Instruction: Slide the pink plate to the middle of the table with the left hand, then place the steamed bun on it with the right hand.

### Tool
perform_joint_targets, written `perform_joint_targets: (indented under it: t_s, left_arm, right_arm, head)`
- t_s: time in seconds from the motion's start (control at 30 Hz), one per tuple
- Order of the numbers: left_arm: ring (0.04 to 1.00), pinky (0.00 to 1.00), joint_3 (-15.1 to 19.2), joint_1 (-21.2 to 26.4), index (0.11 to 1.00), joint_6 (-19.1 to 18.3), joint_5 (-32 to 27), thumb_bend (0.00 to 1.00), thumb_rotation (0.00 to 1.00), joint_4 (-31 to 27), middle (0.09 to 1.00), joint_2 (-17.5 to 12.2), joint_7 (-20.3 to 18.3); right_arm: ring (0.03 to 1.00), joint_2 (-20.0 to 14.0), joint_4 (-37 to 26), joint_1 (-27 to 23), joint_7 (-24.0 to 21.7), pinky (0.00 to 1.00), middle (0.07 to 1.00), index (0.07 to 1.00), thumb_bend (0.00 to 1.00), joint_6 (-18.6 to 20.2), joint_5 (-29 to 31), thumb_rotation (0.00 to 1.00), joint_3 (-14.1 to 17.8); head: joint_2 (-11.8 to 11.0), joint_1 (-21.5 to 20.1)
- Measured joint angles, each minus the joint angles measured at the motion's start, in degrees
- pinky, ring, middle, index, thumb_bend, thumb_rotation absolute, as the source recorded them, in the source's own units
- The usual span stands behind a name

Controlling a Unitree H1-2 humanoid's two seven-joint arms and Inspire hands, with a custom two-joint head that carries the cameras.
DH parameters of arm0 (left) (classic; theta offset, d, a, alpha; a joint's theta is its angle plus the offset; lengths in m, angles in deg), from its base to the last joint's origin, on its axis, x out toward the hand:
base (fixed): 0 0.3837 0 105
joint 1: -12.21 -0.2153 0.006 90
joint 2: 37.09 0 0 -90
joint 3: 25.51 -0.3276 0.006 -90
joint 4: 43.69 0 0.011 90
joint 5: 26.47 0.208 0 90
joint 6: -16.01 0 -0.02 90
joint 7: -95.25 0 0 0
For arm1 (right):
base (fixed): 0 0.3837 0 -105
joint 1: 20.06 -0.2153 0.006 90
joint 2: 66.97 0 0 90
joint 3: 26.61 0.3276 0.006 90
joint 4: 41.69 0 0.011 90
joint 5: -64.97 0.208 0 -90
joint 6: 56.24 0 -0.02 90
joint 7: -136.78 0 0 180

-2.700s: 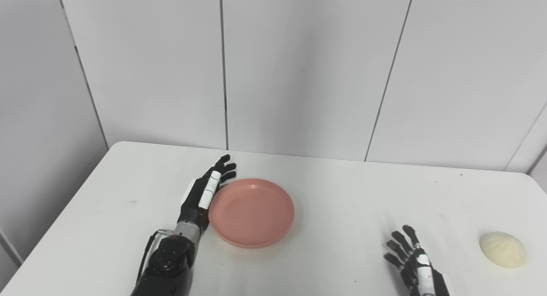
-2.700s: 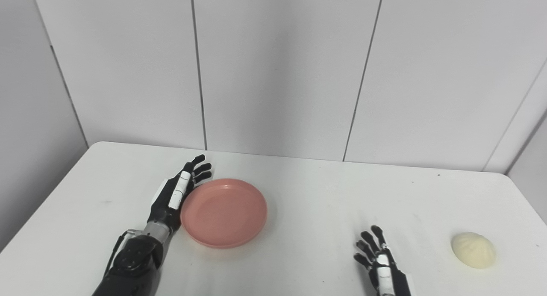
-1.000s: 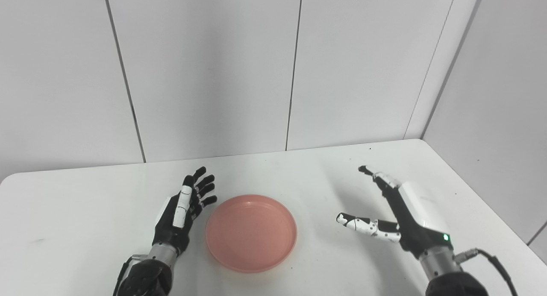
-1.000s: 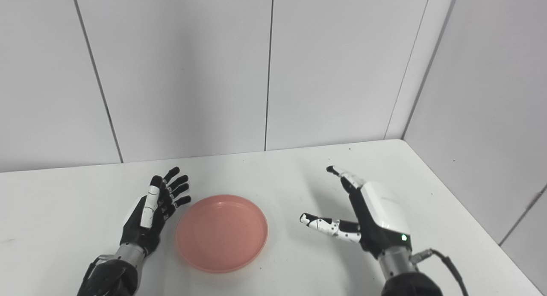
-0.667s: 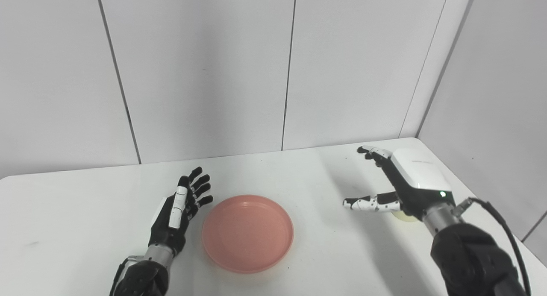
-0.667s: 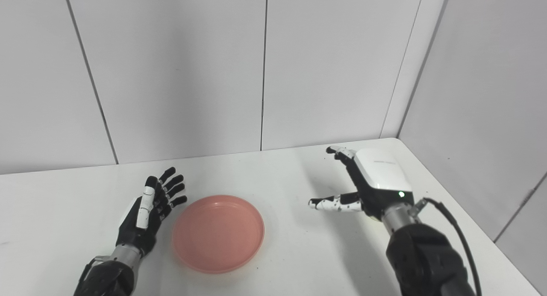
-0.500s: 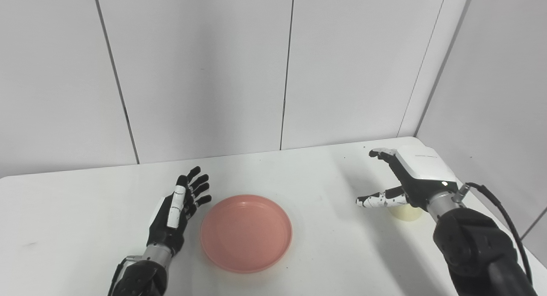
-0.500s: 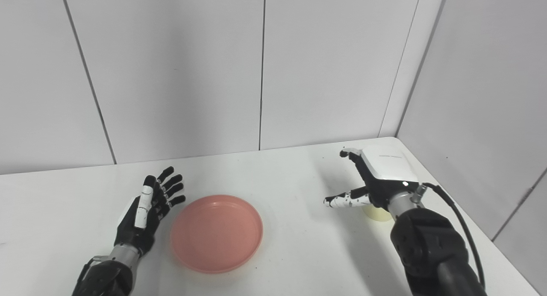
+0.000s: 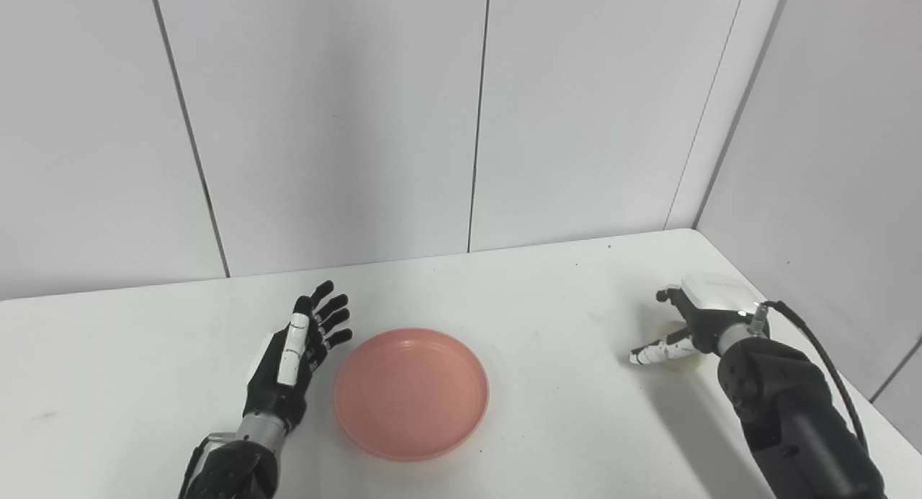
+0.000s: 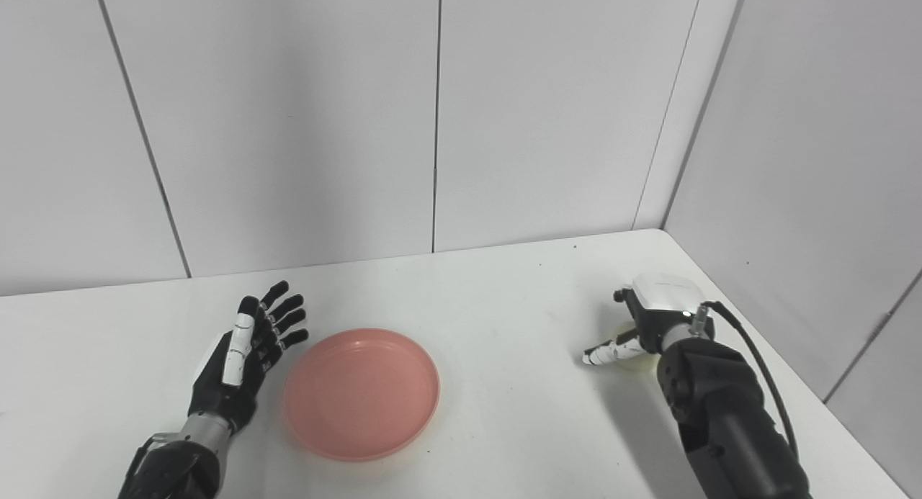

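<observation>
The left hand (image 9: 292,358) rests toward the back of the table, left of the middle, palm turned toward the plate, its fingers (image 9: 328,315) spread apart and pointing away toward the far wall, holding nothing. Its dark forearm (image 9: 227,470) comes up from the near edge. Just to the right of that hand, close beside it but with a thin strip of white table showing between them, lies the pink plate (image 9: 411,392), flat and with nothing on it, roughly in the middle of the table. Well to the right, close to the right edge of the table, the right arm (image 9: 789,412) reaches in from the near right corner, with a black cable (image 9: 821,362) looping off the wrist. The right hand (image 10: 652,315) sits a little farther back than the plate, its white back facing up, lowered over the bun (image 10: 634,361). Only a pale sliver of the bun shows beneath the palm, resting on the table, well apart from the plate. The thumb (image 9: 655,353) points left along the table beside the bun and the fingers curve down on its far side, so the hand cups it, but I cannot tell whether they are pressing on it. Beyond the table stand plain white wall panels (image 9: 346,117) with dark seams, meeting a side wall (image 9: 835,153) on the right.
</observation>
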Motion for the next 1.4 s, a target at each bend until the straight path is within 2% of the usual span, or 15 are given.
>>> perform_joint_targets:
  t_s: [0.17, 0.33, 0.53, 0.7, 0.73, 0.77, 0.8, 0.83, 0.9, 0.93, 1.0, 1.03, 1.07, 1.1, 1.4]
  left_arm:
    - [0.891, 0.82, 0.0, 0.0, 0.897, 0.0, 0.0, 0.76, 0.95, 0.0, 0.886, 0.0, -0.3]
    - [0.890, 0.82, 0.0, 0.0, 0.896, 0.0, 0.0, 0.76, 0.95, 0.0, 0.886, 0.0, -0.3]
    - [0.887, 0.80, 0.0, 0.0, 0.893, 0.0, 0.0, 0.75, 0.95, 0.0, 0.883, 0.0, -0.4]
    - [0.889, 0.81, 0.0, 0.0, 0.893, 0.0, 0.0, 0.75, 0.96, 0.0, 0.885, 0.0, -0.5]
    - [0.887, 0.81, 0.0, 0.0, 0.892, 0.0, 0.0, 0.75, 0.96, 0.0, 0.882, 0.0, -0.5]
    - [0.887, 0.81, 0.0, 0.0, 0.892, 0.0, 0.0, 0.75, 0.96, 0.0, 0.881, 0.0, -0.6]
    - [0.887, 0.82, 0.0, 0.0, 0.896, 0.0, 0.0, 0.75, 0.95, 0.0, 0.883, 0.0, -0.6]
    - [0.886, 0.82, 0.0, 0.0, 0.897, 0.0, 0.0, 0.76, 0.95, 0.0, 0.885, 0.0, -0.6]
    - [0.886, 0.83, 0.0, 0.0, 0.898, 0.0, -0.2, 0.76, 0.95, 0.0, 0.886, 0.0, -0.7]
    - [0.886, 0.82, 0.0, 0.0, 0.899, 0.0, -0.3, 0.76, 0.95, 0.0, 0.887, 0.0, -0.7]
    - [0.884, 0.82, 0.0, 0.0, 0.898, 0.0, -0.3, 0.75, 0.95, 0.0, 0.887, 0.0, -0.7]
    - [0.881, 0.82, 0.0, 0.0, 0.892, 0.0, -0.3, 0.75, 0.95, 0.0, 0.886, 0.0, -0.7]
    - [0.880, 0.82, 0.0, 0.0, 0.890, 0.0, -0.3, 0.75, 0.95, 0.0, 0.885, 0.0, -0.7]
    - [0.880, 0.82, 0.0, 0.0, 0.892, 0.0, -0.3, 0.75, 0.95, 0.0, 0.885, 0.0, -0.7]
    - [0.878, 0.83, 0.0, 0.0, 0.895, 0.0, -0.5, 0.75, 0.95, 0.1, 0.886, 0.0, -1.2]
  right_arm:
    - [0.847, -0.3, 6.8, -0.9, 5.4, 0.83, 0.855, 0.833, 1.00, 0.0, 0.5, 0.66, -2.2]
    - [0.876, -0.8, 8.3, -1.1, 7.4, 0.87, 0.874, 0.839, 1.00, 0.0, 1.1, 0.65, -3.4]
    - [0.827, -1.8, 9.7, -1.5, 8.5, 0.76, 0.858, 0.823, 1.00, 0.0, 3.2, 0.66, -4.2]
    - [0.694, -1.6, 9.2, -1.5, 7.7, 0.57, 0.780, 0.772, 0.99, 0.0, 7.1, 0.49, -2.6]
    - [0.597, -1.6, 8.9, -1.5, 7.5, 0.49, 0.688, 0.742, 0.95, 0.0, 7.6, 0.42, -2.1]
    - [0.564, -1.8, 8.4, -1.5, 7.2, 0.47, 0.657, 0.732, 0.93, 0.0, 7.9, 0.39, -1.9]
    - [0.438, -2.0, 7.7, -1.5, 6.6, 0.36, 0.535, 0.707, 0.88, 0.0, 8.0, 0.30, -1.9]
    - [0.370, -2.1, 7.1, -1.5, 5.7, 0.30, 0.465, 0.680, 0.85, 0.0, 7.9, 0.23, -1.7]
    - [0.328, -2.0, 6.6, -1.5, 4.1, 0.26, 0.418, 0.655, 0.82, 0.0, 7.6, 0.17, -0.9]
    - [0.289, -2.0, 6.2, -1.5, 3.3, 0.22, 0.382, 0.559, 0.64, 0.1, 7.7, 0.15, -0.5]
    - [0.268, -2.1, 5.6, -1.8, 1.5, 0.20, 0.364, 0.508, 0.55, 0.1, 8.1, 0.14, -0.1]
    - [0.273, -2.1, 5.6, -1.8, 0.9, 0.20, 0.428, 0.494, 0.54, 0.1, 8.5, 0.05, 0.1]
    - [0.275, -2.2, 5.5, -1.9, -0.1, 0.20, 0.455, 0.489, 0.53, 0.1, 8.8, 0.02, 0.2]
    - [0.286, -2.4, 5.4, -1.9, -0.8, 0.20, 0.433, 0.497, 0.53, 0.1, 9.0, 0.01, 0.2]
    - [0.346, -4.7, 4.9, -2.0, -2.7, 0.25, 0.433, 0.502, 0.53, 0.1, 9.9, 0.00, -2.2]
  head:
    - [0.0, 0.2]
    - [0.1, 0.4]
    - [0.3, 0.4]
    - [0.4, 0.4]
    - [0.4, 0.4]
    - [0.5, 0.4]
    - [0.7, 0.6]
    - [0.7, 0.6]
    - [0.7, 0.6]
    - [0.7, 0.6]
    - [0.8, 0.8]
    - [0.8, 0.8]
    - [1.0, 0.8]
    - [1.1, 0.8]
    - [1.1, 1.0]
